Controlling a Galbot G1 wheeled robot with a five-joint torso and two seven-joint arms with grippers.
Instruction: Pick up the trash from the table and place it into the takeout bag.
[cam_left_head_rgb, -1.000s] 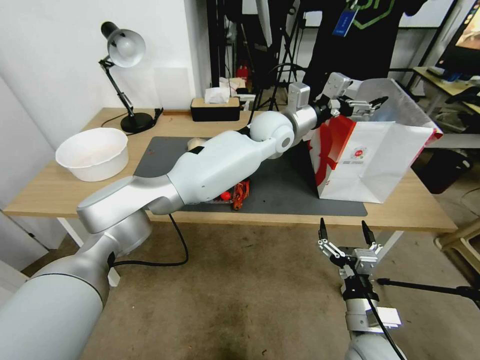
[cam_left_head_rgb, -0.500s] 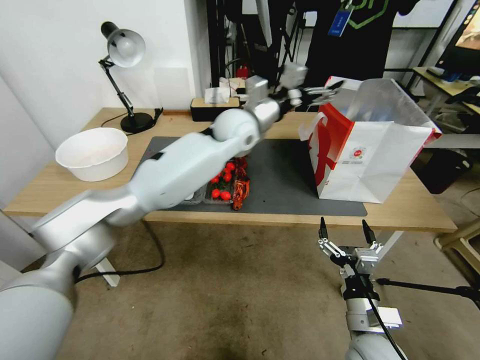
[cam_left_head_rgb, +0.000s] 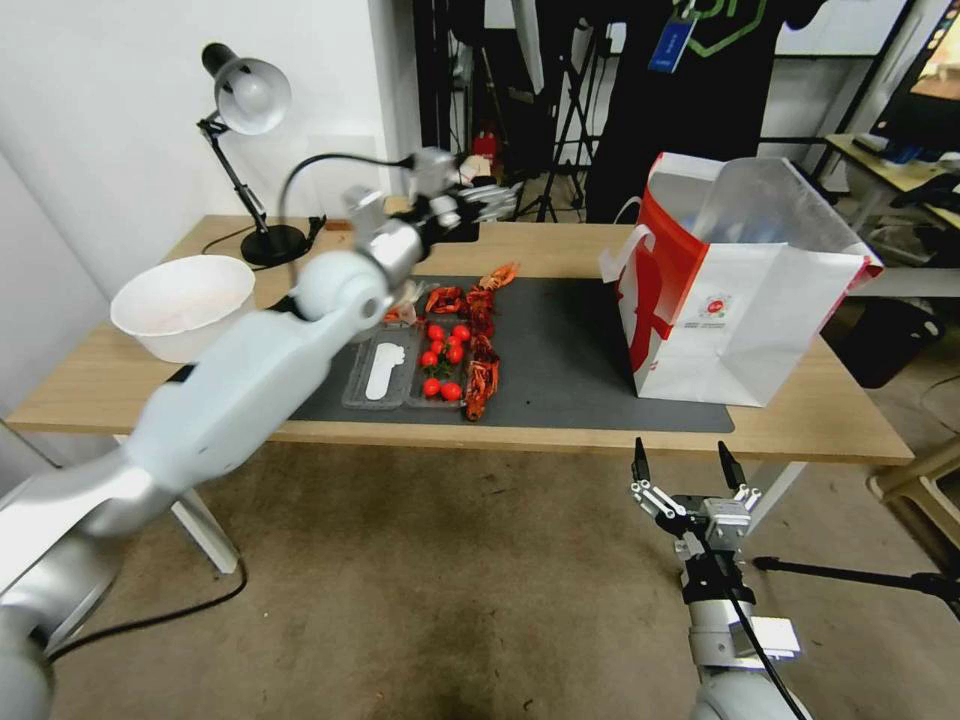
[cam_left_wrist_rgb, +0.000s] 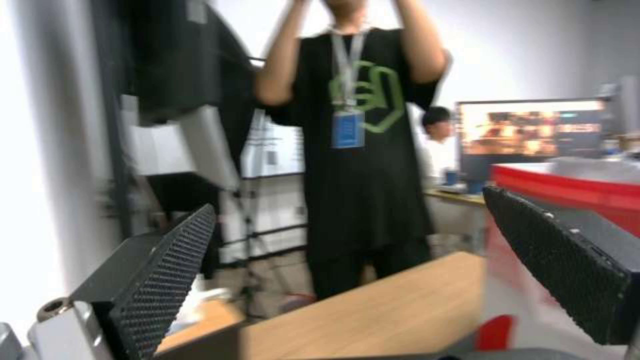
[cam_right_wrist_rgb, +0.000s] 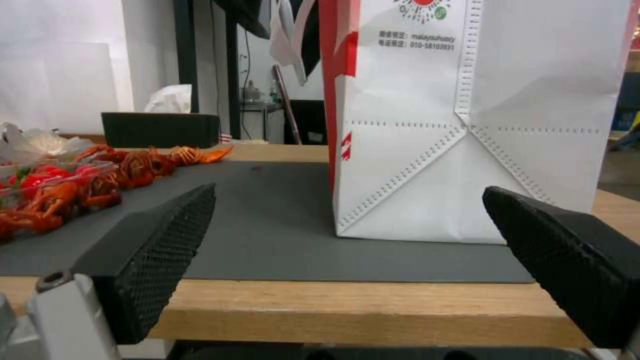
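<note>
Head view: left tool (cam_left_head_rgb: 478, 200) open, empty, above far desk (cam_left_head_rgb: 560, 250). Right tool (cam_left_head_rgb: 690, 475) open, empty, near edge. Swinging arm could clip bag (cam_left_head_rgb: 750, 320).

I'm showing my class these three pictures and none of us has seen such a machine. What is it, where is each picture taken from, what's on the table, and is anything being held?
It is a wheeled robot with two arms. One picture looks down from its head; the others look out from each wrist. The left pincer is open and empty above the table's far edge. The right pincer waits open just in front of the near edge. On the dark mat lie a clear tray with small red fruits and red crayfish. The takeout bag stands open; a white basin sits left.
</note>
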